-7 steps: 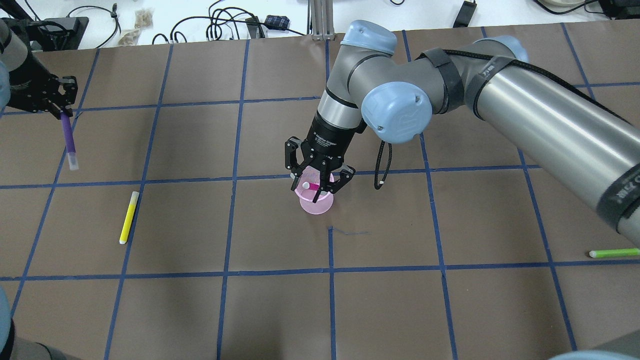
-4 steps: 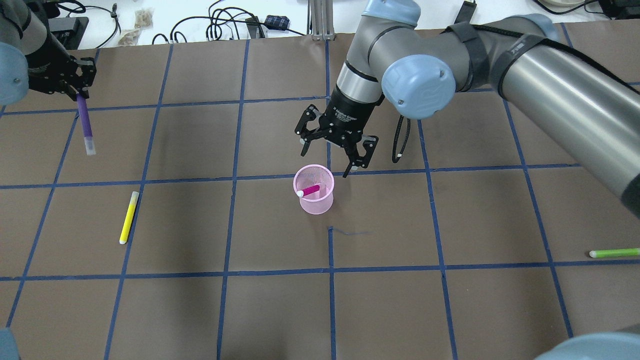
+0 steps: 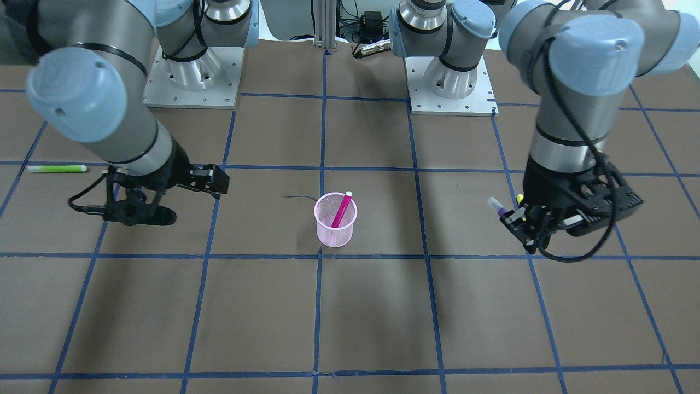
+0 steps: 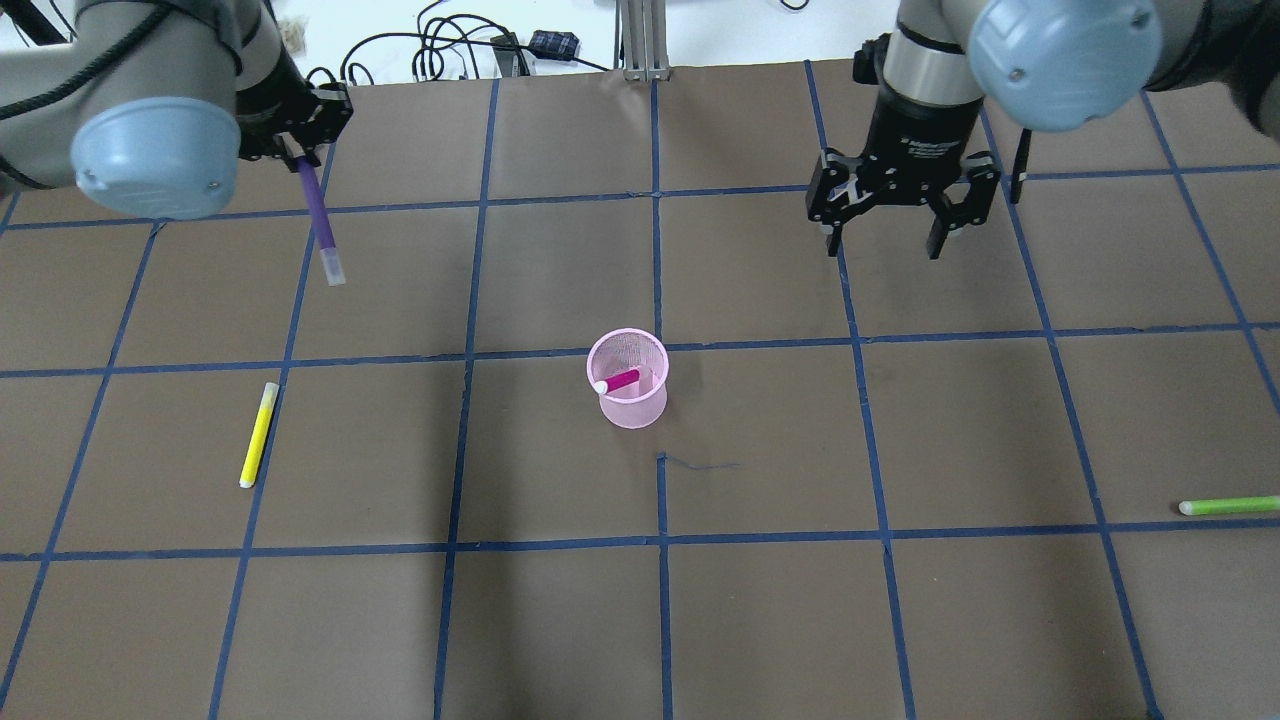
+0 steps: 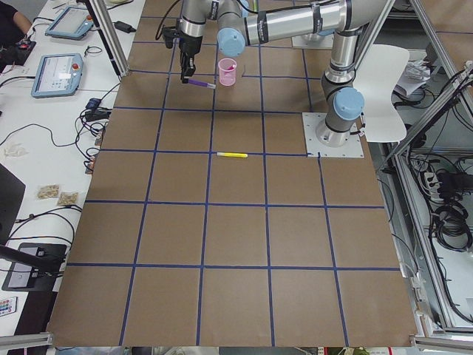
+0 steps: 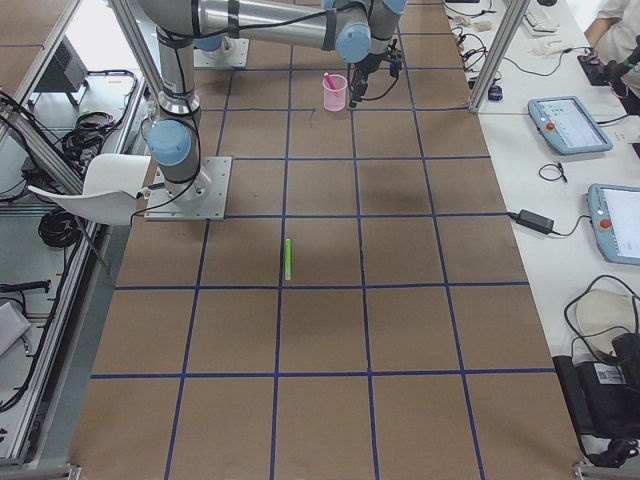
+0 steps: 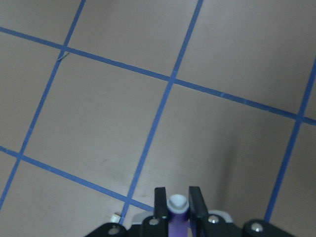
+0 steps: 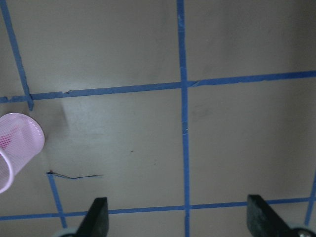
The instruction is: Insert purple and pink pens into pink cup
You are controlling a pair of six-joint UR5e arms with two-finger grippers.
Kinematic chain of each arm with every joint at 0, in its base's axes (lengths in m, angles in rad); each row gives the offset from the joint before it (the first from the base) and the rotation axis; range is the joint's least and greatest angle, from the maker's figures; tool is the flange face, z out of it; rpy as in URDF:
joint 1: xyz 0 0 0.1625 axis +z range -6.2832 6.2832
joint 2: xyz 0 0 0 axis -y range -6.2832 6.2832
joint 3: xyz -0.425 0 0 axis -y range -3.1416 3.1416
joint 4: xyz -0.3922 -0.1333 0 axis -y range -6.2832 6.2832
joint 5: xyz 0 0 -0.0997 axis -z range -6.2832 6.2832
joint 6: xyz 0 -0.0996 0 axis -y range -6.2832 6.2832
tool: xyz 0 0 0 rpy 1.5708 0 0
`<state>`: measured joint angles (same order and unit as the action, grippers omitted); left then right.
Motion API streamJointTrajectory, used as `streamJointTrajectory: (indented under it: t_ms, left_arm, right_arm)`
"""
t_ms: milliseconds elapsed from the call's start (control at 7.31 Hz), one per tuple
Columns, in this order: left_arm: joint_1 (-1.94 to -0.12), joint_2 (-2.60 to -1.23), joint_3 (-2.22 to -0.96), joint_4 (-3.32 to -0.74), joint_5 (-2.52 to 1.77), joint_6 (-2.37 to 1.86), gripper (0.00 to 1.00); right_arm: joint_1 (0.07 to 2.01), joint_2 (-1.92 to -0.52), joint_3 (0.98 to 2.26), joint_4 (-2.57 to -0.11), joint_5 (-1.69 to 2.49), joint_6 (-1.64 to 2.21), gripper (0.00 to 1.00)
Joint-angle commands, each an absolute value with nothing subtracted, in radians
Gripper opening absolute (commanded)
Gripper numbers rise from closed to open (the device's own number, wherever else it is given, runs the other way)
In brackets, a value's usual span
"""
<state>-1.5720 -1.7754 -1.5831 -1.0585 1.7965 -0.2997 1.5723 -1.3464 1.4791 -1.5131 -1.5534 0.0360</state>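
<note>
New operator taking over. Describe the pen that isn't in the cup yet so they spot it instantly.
On the brown gridded table, find the left gripper, raised over the robot's far-left squares. The purple pen sticks out sideways from it, pale tip outward. Unlike the yellow pen and green pen lying flat, it is the only one held in the air.

My left gripper (image 4: 300, 158) hangs near the table's far left corner, fingers pinched on the purple pen (image 4: 321, 222). My right gripper (image 4: 886, 245) points down near the far edge, jaws spread wide.
</note>
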Motion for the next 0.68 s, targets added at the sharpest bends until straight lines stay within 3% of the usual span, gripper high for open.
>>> streamJointTrajectory:
  t_ms: [0,274,547]
  left_arm:
    - [-1.739,-1.792,-1.620,-0.984,1.835,-0.517,0.00]
    - [-1.840,-1.793,-1.707,-0.809,1.891,-0.583,0.00]
    - [-1.890,-1.801,-1.749,-0.778,1.904,-0.673,0.00]
  right_arm:
    - [1.535,-1.429,1.523,-1.579,-1.568,-0.084,0.97]
    - [1.536,-1.489,1.627,-1.690,-1.554,-0.118,0.99]
    - [1.537,-1.491,1.628,-1.767,-1.552,-0.140,1.00]
